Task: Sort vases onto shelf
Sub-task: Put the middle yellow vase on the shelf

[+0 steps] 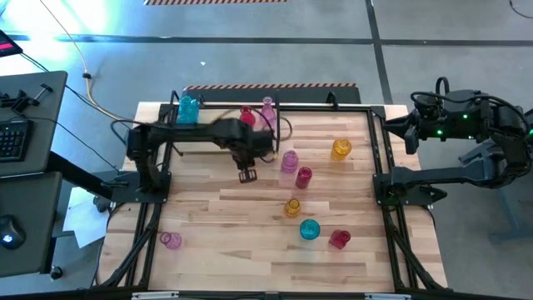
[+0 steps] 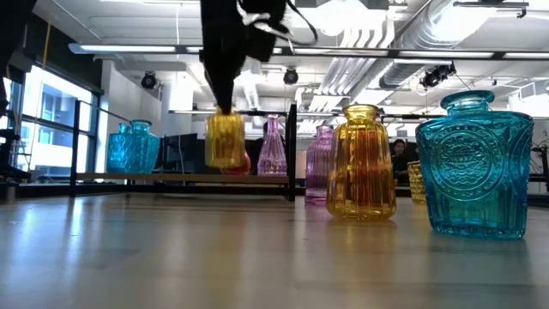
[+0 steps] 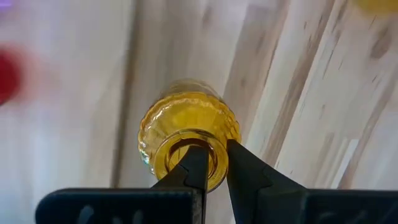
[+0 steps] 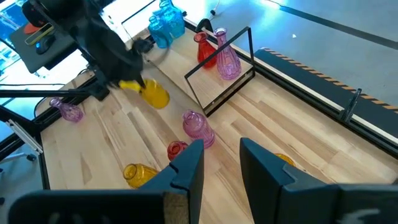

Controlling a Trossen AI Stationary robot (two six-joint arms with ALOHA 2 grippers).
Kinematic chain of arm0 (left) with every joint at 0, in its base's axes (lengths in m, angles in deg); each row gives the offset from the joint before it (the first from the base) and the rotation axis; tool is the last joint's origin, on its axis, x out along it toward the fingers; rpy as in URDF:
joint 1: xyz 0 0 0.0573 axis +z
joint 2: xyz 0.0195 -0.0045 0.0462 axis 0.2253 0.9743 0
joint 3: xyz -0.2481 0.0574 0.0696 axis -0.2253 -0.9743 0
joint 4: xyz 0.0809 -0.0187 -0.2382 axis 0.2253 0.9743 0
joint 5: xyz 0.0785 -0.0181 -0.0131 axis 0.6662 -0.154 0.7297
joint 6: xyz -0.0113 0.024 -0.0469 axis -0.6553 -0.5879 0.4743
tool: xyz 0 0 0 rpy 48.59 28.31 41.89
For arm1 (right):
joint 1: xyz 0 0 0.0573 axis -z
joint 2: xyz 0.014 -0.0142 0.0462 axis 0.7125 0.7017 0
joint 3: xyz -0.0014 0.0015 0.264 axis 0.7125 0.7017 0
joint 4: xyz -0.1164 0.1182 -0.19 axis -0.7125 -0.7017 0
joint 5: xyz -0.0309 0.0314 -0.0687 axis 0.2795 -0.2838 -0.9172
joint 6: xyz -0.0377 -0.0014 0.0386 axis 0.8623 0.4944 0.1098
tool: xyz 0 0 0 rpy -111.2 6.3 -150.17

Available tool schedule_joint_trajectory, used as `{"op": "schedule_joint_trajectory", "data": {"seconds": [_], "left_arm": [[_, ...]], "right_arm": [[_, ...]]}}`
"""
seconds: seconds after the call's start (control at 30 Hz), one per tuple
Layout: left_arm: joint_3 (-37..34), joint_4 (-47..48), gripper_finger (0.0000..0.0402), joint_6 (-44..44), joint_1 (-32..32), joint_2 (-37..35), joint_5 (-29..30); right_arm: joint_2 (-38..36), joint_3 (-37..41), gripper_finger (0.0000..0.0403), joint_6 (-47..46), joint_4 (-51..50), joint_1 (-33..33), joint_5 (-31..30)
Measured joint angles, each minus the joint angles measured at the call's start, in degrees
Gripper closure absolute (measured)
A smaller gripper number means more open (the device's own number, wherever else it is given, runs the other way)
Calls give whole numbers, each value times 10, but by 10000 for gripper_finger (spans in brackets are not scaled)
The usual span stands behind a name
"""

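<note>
My left gripper [image 3: 214,155] points down over the table's middle, left of the loose vases, shut on a yellow vase [image 3: 186,127] that hangs in front of the shelf [image 2: 180,178]. The arm hides this vase in the high view. The shelf [image 1: 229,106], at the table's far edge, holds cyan vases [image 1: 190,109], a red vase [image 1: 246,115] and a pink vase [image 1: 267,112], each standing on its base. My right gripper [image 4: 221,162] waits open, raised off the table's right side. My left gripper grips the rim of the yellow vase's mouth [image 3: 216,171], one finger [image 3: 196,165] inside the neck and the other [image 3: 242,168] outside. The fingers come from above, pointing down. The vase hangs below them, mouth up, lifted clear of the table [image 2: 225,142].
Loose vases stand on the table to the right of my left gripper: pink [image 1: 289,161], red [image 1: 304,177], yellow [image 1: 341,148], yellow [image 1: 292,207], cyan [image 1: 309,229], red [image 1: 339,239]. A pink one [image 1: 171,241] stands near the front left. Black frame rails [image 1: 379,167] line the table's sides.
</note>
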Motion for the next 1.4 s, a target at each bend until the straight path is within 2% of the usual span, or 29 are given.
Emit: {"op": "schedule_joint_trajectory", "data": {"seconds": [0.23, 0.47, 0.63, 0.83, 1.03, 1.4], "left_arm": [[1, 14, 377, 4, 52, -64, 76], [1, 57, 377, -37, 143, -72, 84], [1, 30, 376, -74, 199, -70, 86], [1, 25, 376, -77, 254, -71, 74], [2, 23, 376, -83, 276, -63, 64], [2, 20, 376, -88, 287, 10, 73]], "right_arm": [[0, 0, 316, 0, 9, 0, 0], [0, 0, 316, -9, 14, 0, 0], [0, 0, 316, -9, 14, 0, -1], [0, 0, 316, -9, 13, 0, 0], [0, 0, 316, -9, 13, 0, 0], [0, 0, 316, -9, 13, 0, -1]]}}
